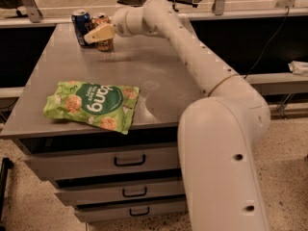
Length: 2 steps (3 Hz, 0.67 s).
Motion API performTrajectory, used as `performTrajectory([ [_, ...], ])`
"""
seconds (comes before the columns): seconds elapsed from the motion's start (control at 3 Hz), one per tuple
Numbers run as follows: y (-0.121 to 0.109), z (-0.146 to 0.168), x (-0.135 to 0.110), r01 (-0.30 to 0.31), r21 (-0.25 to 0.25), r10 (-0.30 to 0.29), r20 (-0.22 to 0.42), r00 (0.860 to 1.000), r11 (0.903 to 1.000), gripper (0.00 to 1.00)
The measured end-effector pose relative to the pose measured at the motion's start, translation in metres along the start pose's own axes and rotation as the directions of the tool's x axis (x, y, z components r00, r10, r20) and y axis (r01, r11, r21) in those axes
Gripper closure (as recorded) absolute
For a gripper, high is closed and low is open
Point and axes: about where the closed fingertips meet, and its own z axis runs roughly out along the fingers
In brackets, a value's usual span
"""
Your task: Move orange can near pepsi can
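Orange can (pixel 106 45), just right of the pepsi can (pixel 81 27), is largely covered by the gripper (pixel 96 34); both cans' lettering is blurred.

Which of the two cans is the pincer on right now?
The orange can, the gold-brown one: the pincer lies across its front. The blue pepsi can stands mostly uncovered just to its left in the picture.

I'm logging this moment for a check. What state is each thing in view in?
orange can: upright on the table, close beside the pepsi can.
pepsi can: upright at the far left corner.
hand: at the orange can, across its front.
green snack bag: lying flat near the front edge.
drawers: all three shut.
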Motion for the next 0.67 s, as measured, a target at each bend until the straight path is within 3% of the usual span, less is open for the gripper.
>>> performTrajectory([
  [0.67,-0.051,-0.15,-0.018,0.073,0.058,-0.073,0.001,0.997,0.9957,0.0],
])
